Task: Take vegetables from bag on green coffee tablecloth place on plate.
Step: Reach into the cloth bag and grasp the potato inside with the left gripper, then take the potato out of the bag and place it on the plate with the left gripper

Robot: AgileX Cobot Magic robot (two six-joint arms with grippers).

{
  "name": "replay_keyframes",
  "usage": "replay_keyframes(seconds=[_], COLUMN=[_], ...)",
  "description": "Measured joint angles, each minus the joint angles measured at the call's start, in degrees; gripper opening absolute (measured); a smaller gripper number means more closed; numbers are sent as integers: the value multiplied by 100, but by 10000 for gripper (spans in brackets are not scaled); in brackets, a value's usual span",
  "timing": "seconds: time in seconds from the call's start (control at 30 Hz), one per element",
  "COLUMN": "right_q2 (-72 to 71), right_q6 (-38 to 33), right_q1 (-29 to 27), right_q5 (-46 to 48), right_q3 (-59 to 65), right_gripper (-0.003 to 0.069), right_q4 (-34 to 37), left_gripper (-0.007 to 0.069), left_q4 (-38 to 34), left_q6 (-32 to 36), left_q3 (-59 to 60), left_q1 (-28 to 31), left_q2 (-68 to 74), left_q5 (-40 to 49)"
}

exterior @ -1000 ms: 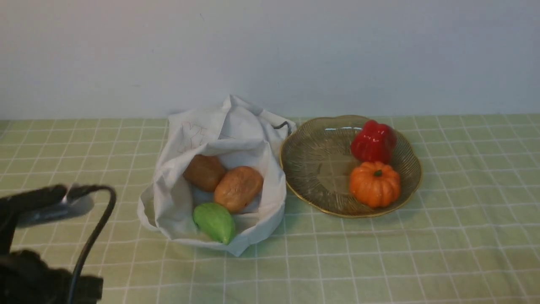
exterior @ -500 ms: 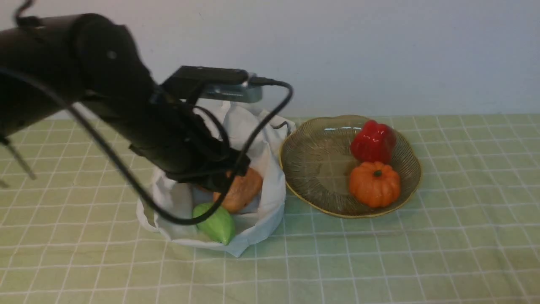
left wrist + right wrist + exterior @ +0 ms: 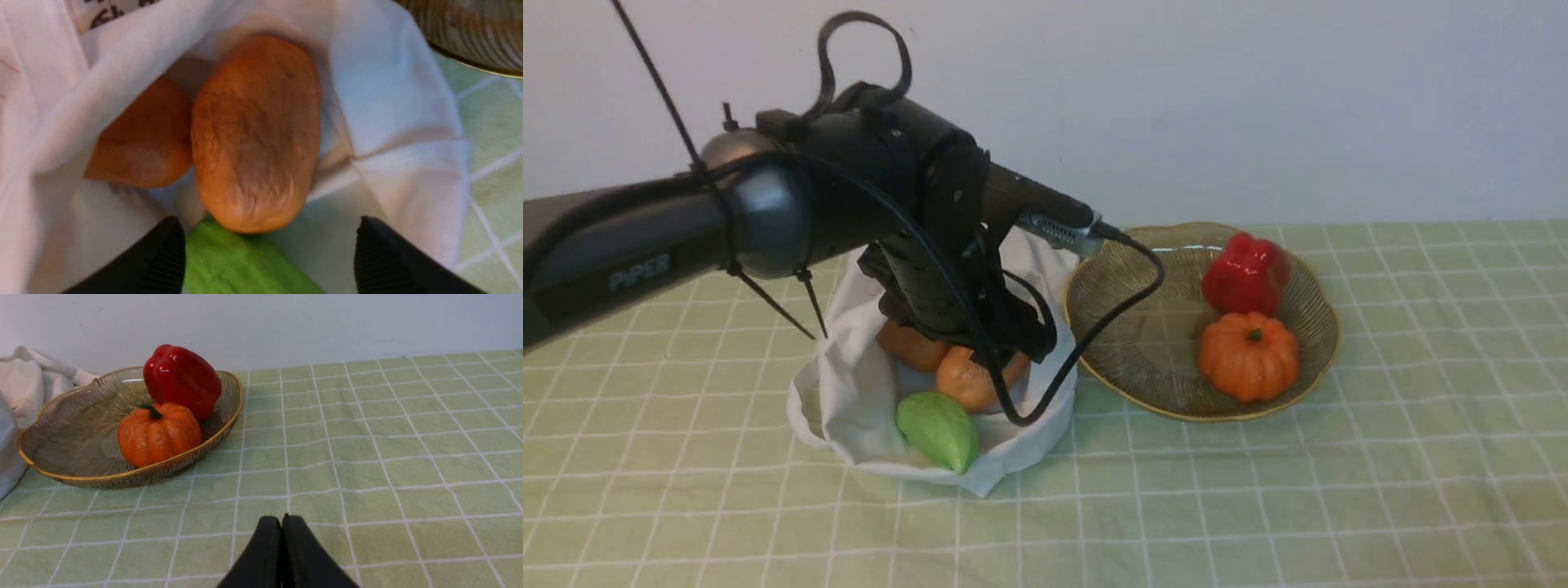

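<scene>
With its tips spread apart, the left pincer [image 3: 269, 249] hangs above the bag [image 3: 412, 179], nearer potato [image 3: 257, 134] lying ahead, long axis running roughly between the tips.

bag [image 3: 858, 408]: soft matt cloth, creased | plate [image 3: 1143, 327]: translucent, ribbed, smooth glossy gold rim | pepper [image 3: 1245, 273]: smooth, very glossy | pumpkin [image 3: 1248, 363]: ribbed, soft sheen | tablecloth [image 3: 1258, 506]: matt woven-looking cloth, lightly wrinkled
</scene>
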Motion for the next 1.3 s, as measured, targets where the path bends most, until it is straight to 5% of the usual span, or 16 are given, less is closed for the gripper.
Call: replay_keyframes(seconds=[0.33, 0.87, 1.1, 1.3], right_q2=[0, 0, 0, 0], right_q6=[0, 0, 0, 0], right_q1=[0, 0, 0, 0], right_q5=[0, 0, 0, 0], right_q3=[0, 0, 0, 0], right_gripper=[-17, -17, -17, -17], right_q4=[0, 0, 0, 0], left_gripper=[533, 491, 491, 491], left_q4=[217, 376, -252, -1458], left_q6=[-19, -36, -50, -50], left_q3=[-35, -78, -44, -44], left_q1=[0, -67, -344, -398], left_q2=[643, 747, -317, -870], left_q5=[-762, -392, 357, -71])
